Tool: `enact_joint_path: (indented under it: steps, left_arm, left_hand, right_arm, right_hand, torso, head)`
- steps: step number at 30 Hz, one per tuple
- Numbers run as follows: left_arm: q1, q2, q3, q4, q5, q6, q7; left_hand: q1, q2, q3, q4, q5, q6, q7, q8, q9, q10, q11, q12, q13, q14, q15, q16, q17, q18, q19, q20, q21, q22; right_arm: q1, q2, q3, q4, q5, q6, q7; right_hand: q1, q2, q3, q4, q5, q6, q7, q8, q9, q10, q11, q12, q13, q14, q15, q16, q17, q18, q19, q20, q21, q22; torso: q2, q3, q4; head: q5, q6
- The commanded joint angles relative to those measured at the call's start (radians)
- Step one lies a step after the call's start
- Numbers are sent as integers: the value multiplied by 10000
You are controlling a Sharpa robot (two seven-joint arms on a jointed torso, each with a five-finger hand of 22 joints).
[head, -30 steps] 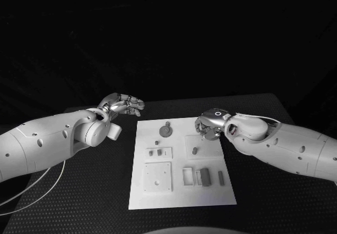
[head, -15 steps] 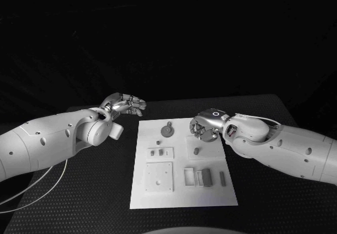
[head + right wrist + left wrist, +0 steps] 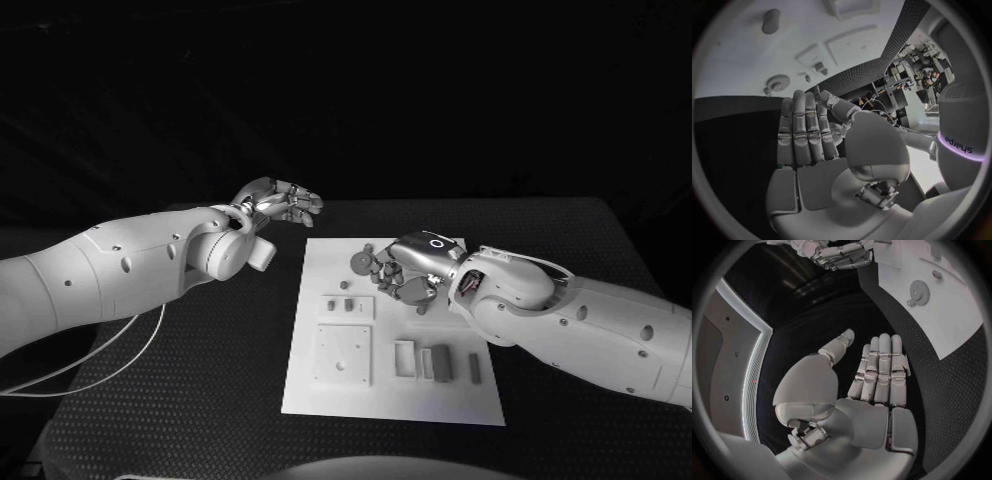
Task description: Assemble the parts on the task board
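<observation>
Lying across the scene: black table [image 3: 173,400], textured surface, bearing everything below.

Lying flat mid-table: white task board [image 3: 397,405], long side running away from the robot; also showing in the left wrist view [image 3: 954,315] and the right wrist view [image 3: 742,55].

Reaching in over the table beside the board's far left corner: left hand [image 3: 278,205], off the board and touching nothing. Showing in its own wrist view [image 3: 873,375] with fingers [image 3: 879,360] straight and side by side, thumb standing apart, palm empty: spread and holding nothing.

Hovering over the board's far half: right hand [image 3: 408,268], fingers curling downward in the head view, near the round part. Showing in its own wrist view [image 3: 807,135] with fingers extended together and a small thin part between thumb and index finger; appearing in the left wrist view [image 3: 839,255] with fingers bent. Carrying a small thin part; contact with the board not readable.

Sitting on the board's near left area: square raised plate [image 3: 343,354], holes in it.

Standing in a row on the near right area: rectangular parts [image 3: 434,362], upright frame beside darker blocks.

Resting near the far end: round gear-like part [image 3: 361,262], partly covered by the right hand's fingers; lying clear in the left wrist view [image 3: 919,290].

Sitting mid-board, left of the right hand: small block with pegs [image 3: 346,305].
</observation>
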Motion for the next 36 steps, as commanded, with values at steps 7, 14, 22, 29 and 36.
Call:
enact_joint_path:
  steps: [7,14,22,29,36]
  left_arm:
    - [78,161,11,-202,72,-52,77]
    - [97,235,11,-324,90,-70,76]
    - [118,284,12,-380,105,-65,91]
    - [132,343,12,-411,111,-48,93]
    - [134,354,13,-419,111,-37,92]
  left_hand:
    - [-45,-12,-60,-11,45,-76,12,12,-16,-47,6,55,-6,90,5,-62,16,29,31,13,32,-22]
    - [-45,-11,-60,-8,45,-72,10,18,-15,-42,4,59,-4,96,3,-66,21,29,33,12,33,-32]
    - [-48,-12,-61,-5,45,-70,8,22,-15,-39,2,62,-2,102,2,-68,25,28,34,13,32,-41]
    - [-50,-11,-62,-2,45,-69,7,26,-14,-36,0,64,-1,105,1,-74,30,26,34,13,31,-52]
    - [-52,-12,-63,0,45,-70,7,28,-15,-37,0,64,-1,105,2,-79,33,25,34,13,30,-61]
  right_arm:
    - [-529,535,-101,-287,367,-227,565]
    - [-720,703,-274,-473,-182,-218,667]
    - [-915,827,-509,-534,-476,-192,736]
    - [-1100,972,-560,-663,-595,-162,742]
    - [-1185,1050,-578,-782,-681,-96,738]
  right_hand:
    - [18,-26,25,-18,-37,27,21,-10,33,40,7,-63,29,45,3,-66,36,133,39,-1,-42,17]
    - [19,-22,27,-21,-37,19,23,-16,45,37,11,-76,39,43,6,-79,52,133,35,-1,-52,21]
    - [19,-26,25,-21,-37,18,24,-19,56,40,11,-82,48,47,6,-85,65,133,38,-1,-57,26]
    - [20,-24,26,-20,-37,18,24,-20,61,41,11,-86,53,48,6,-90,72,133,40,-1,-59,29]
    - [23,-23,27,-20,-37,16,24,-23,72,44,10,-93,63,51,5,-98,85,133,42,-1,-64,34]
  torso:
    - [2,-14,40]
    - [1,-15,35]
    - [3,2,-5]
    - [5,3,18]
    - [6,-6,22]
  head:
    - [699,-230]
    - [996,-421]
    - [1120,-499]
    - [1171,-570]
    - [1255,-635]
